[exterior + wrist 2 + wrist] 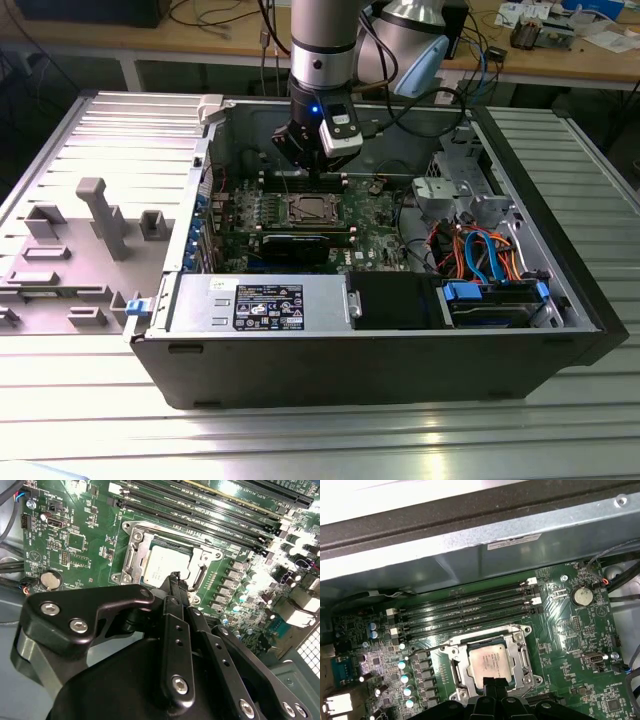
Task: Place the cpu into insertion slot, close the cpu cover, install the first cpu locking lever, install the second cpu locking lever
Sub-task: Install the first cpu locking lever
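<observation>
Steel case point(400, 370) lies open on the desk point(560, 440), its green board point(570, 630) bare. Near the board's middle the cpu point(490, 662) sits in its socket, cover point(522, 652) seemingly down around it. Just above hangs the claw point(176, 580), fingertips together, empty. Levers, I judge, need pressing.

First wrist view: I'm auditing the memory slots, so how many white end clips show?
4. Two white clips sit nearest the coin cell, two at the slots' opposite ends. More may be hidden.
</observation>
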Available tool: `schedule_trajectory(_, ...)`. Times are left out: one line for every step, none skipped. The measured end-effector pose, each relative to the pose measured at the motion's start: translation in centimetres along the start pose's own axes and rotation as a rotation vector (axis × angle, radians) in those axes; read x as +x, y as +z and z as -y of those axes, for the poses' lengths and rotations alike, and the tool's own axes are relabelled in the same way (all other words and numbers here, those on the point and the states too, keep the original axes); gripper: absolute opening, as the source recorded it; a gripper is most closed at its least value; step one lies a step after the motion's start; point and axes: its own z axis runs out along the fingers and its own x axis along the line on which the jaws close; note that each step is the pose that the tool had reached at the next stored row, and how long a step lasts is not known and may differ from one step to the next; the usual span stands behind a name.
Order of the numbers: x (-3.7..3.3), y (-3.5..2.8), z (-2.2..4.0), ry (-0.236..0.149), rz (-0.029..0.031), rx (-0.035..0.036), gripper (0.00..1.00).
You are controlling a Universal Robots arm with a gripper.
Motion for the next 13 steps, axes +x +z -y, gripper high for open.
schedule_trajectory(0.00, 0.00, 0.00, -0.002, -0.0001, 0.0000, 0.11)
schedule_trajectory(0.00, 0.00, 0.00, -0.006, 0.0000, -0.0001, 0.11)
schedule_trajectory(0.00, 0.00, 0.00, -0.008, 0.0000, -0.0001, 0.11)
schedule_trajectory(0.00, 0.00, 0.00, -0.013, -0.0001, -0.0001, 0.11)
schedule_trajectory(0.00, 0.00, 0.00, -0.016, -0.0001, -0.0001, 0.11)
schedule_trajectory(0.00, 0.00, 0.00, -0.018, -0.0001, -0.0001, 0.11)
schedule_trajectory(0.00, 0.00, 0.00, -0.021, -0.0001, -0.0002, 0.11)
schedule_trajectory(0.00, 0.00, 0.00, -0.024, -0.0001, -0.0002, 0.11)
schedule_trajectory(0.00, 0.00, 0.00, -0.027, -0.0001, -0.0003, 0.11)
schedule_trajectory(0.00, 0.00, 0.00, -0.029, -0.0001, -0.0003, 0.11)
schedule_trajectory(0.00, 0.00, 0.00, -0.032, -0.0001, -0.0003, 0.11)
schedule_trajectory(0.00, 0.00, 0.00, -0.034, -0.0001, -0.0003, 0.11)
schedule_trajectory(0.00, 0.00, 0.00, -0.038, -0.0001, -0.0003, 0.11)
